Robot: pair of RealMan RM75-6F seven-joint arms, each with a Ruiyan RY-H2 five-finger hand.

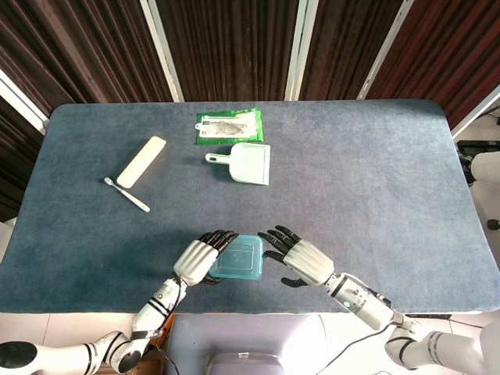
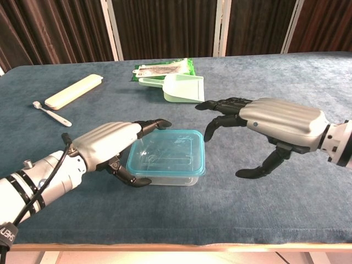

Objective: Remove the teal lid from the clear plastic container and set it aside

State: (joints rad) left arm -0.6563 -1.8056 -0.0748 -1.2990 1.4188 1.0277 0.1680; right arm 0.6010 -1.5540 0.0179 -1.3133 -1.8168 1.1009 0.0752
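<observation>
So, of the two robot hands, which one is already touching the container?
The left robot hand: it grips the left end of the clear container under the teal lid. The right robot hand hovers open beside it, apart from it.

The desk (image 1: 375, 156) is rectangular with rounded corners and covered in a dark blue-grey, felt-like fabric showing faint mottling. Its front edge in the chest view shows a pale wooden lip (image 2: 181, 248) below the cloth. Behind the desk hang dark brown pleated curtains (image 1: 226, 47), separated by white vertical frame strips (image 1: 299, 48). Pale flooring (image 1: 488, 187) is visible at the right side, with part of a dark wheeled base (image 1: 478, 152). Lighting is even and diffuse.
</observation>
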